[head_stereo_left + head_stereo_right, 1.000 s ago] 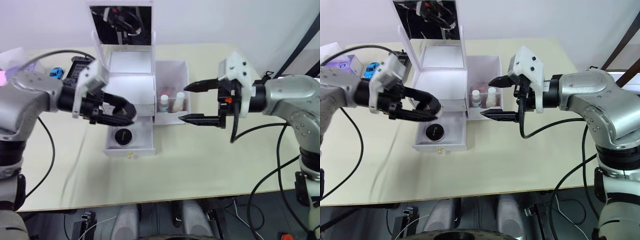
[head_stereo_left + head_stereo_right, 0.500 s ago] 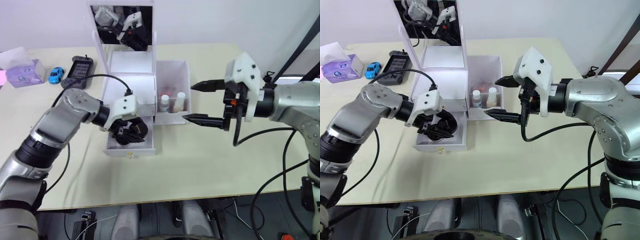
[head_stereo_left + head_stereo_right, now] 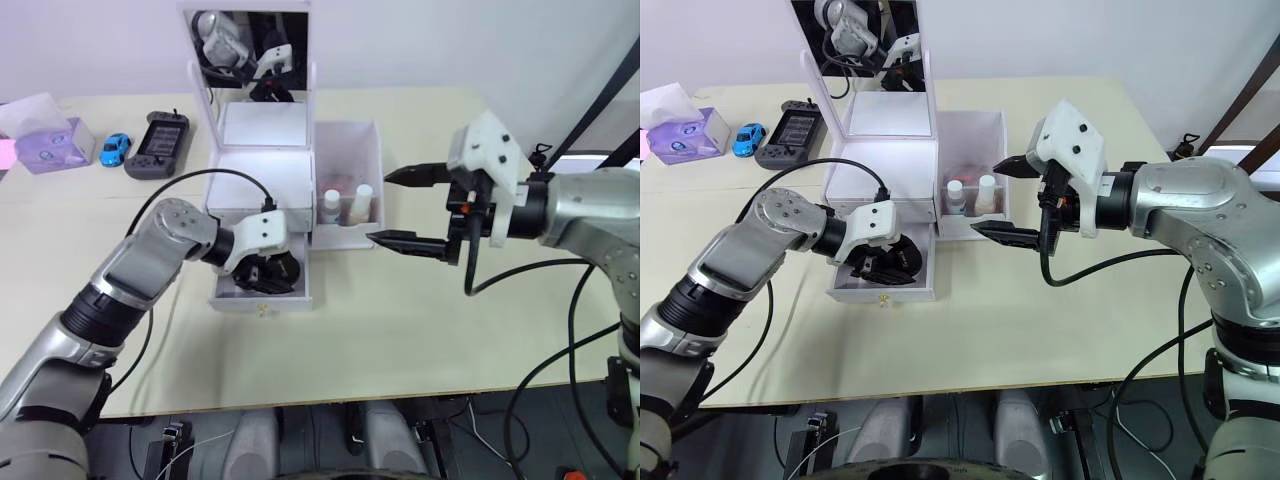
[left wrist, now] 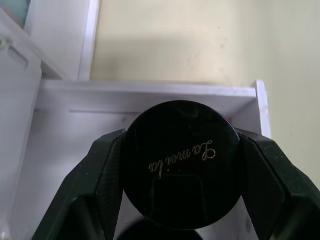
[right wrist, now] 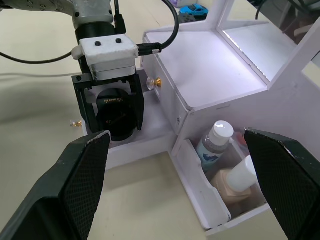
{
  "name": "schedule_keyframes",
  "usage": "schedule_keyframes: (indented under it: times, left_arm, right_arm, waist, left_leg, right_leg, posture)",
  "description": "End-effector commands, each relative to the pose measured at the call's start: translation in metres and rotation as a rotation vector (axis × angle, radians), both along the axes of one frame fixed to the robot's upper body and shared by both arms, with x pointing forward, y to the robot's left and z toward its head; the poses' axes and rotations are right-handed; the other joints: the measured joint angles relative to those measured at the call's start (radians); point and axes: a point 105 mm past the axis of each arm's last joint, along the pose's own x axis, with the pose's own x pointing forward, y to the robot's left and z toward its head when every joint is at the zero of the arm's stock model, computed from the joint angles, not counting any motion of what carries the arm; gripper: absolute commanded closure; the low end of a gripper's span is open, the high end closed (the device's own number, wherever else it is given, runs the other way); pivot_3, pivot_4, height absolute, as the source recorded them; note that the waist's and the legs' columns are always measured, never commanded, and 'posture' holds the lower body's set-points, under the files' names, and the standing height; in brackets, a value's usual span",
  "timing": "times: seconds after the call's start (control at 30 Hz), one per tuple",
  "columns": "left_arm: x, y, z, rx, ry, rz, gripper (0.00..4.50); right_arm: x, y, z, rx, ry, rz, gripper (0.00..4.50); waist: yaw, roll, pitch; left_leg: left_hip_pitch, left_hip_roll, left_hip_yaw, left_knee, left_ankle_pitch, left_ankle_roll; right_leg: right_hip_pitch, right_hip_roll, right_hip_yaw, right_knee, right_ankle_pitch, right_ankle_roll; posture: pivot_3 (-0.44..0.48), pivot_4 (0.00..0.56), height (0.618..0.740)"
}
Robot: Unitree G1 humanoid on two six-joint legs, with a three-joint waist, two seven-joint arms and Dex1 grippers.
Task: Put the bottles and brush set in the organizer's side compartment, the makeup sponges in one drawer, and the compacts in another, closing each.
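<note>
The two bottles already stand in the organizer's side compartment, the teal-labelled one beside the tan one, with something pink showing behind them that may be the brush set, though that cannot be told for sure. The upper drawer looks pushed in, so the sponges are probably stowed, but they are hidden. The lower drawer stands pulled out over the tabletop, and the left tool is down inside it, its fingers clamped on a round black compact; a second dark round edge shows just beneath it, likely the other compact already lying there. What seems left is to let this compact go and shut the drawer. The drawer walls sit close around the left tool, so lifting straight up looks the safest exit. The right tool hangs wide and empty just beside the side compartment, with bare tabletop around it.
</note>
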Motion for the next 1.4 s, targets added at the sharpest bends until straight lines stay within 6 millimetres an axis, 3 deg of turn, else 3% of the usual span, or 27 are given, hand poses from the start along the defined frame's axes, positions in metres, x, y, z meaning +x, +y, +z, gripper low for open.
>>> schedule_keyframes:
  times: [0.03,0.3,0.5,0.73,0.83,1.0,1.07,1.2,1.4]
  left_arm:
    - [0.003,-0.002,0.007,-0.016,-0.031,0.008,0.02]
    - [0.002,0.003,0.014,-0.017,-0.028,0.015,0.02]
    - [-0.005,0.014,0.041,-0.075,-0.023,0.043,0.02]
    - [-0.033,0.024,0.082,-0.263,0.031,0.078,0.02]
    - [-0.052,0.040,0.087,-0.362,-0.053,0.089,0.02]
    - [-0.075,0.056,0.056,-0.326,-0.109,0.241,0.02]
    - [-0.084,0.059,0.049,-0.462,-0.077,0.348,0.02]
    - [-0.102,0.078,0.029,-0.627,-0.054,0.530,0.02]
    - [-0.133,0.103,-0.029,-0.593,0.028,0.711,0.02]
  right_arm:
    - [-0.003,-0.001,0.010,-0.003,-0.059,0.001,0.00]
    - [-0.003,0.000,0.010,-0.004,-0.059,0.007,0.00]
    - [-0.005,0.001,0.009,0.003,-0.045,0.032,0.00]
    - [0.000,-0.008,0.008,0.019,-0.047,0.053,0.00]
    - [0.015,-0.025,0.004,0.080,-0.097,-0.010,0.00]
    - [0.030,-0.052,-0.016,0.127,-0.083,-0.100,0.00]
    - [0.034,-0.058,-0.024,0.133,-0.069,-0.122,0.00]
    - [0.035,-0.059,-0.037,0.126,-0.039,-0.118,0.00]
    - [0.037,-0.058,-0.041,0.114,-0.027,-0.108,0.00]
  waist:
    - [0.000,0.000,0.000]
    - [-0.001,0.000,0.000]
    - [-0.002,0.000,0.000]
    - [-0.002,0.000,0.000]
    - [-0.009,0.000,0.000]
    - [-0.003,0.001,0.000]
    - [0.000,0.001,0.000]
    - [-0.001,0.000,0.000]
    - [-0.003,0.001,-0.001]
  left_leg:
    - [0.000,0.000,0.000,0.000,0.000,0.000]
    - [0.000,0.000,0.000,0.000,0.000,0.000]
    - [0.000,0.000,0.000,0.000,0.000,0.000]
    - [0.000,0.000,0.000,0.000,0.000,0.000]
    - [0.000,0.000,0.000,-0.001,0.000,0.000]
    - [0.001,0.000,0.001,-0.001,0.000,0.001]
    - [0.002,0.000,0.001,0.000,0.000,0.001]
    - [0.002,0.000,0.001,0.003,0.000,0.001]
    - [0.003,0.001,0.001,0.003,-0.001,0.000]
  right_leg:
    - [0.000,0.000,0.000,0.000,0.000,0.000]
    - [0.000,0.000,0.000,0.000,0.000,0.000]
    - [0.000,0.000,0.000,0.000,0.000,0.000]
    - [0.000,0.000,0.000,0.000,0.000,0.000]
    - [0.000,0.000,0.000,-0.001,0.000,0.000]
    - [0.000,0.000,0.001,0.000,0.000,0.000]
    - [0.002,0.000,0.001,-0.001,0.000,0.000]
    - [0.002,0.000,0.002,0.000,0.001,-0.001]
    - [0.002,0.001,0.002,-0.002,0.001,-0.003]
  posture:
    - [0.000,0.150,0.740]
    - [0.000,0.150,0.740]
    - [0.000,0.150,0.740]
    - [0.000,0.150,0.740]
    - [0.000,0.150,0.740]
    - [0.000,0.150,0.740]
    - [0.000,0.150,0.740]
    - [0.000,0.150,0.740]
    - [0.000,0.150,0.740]
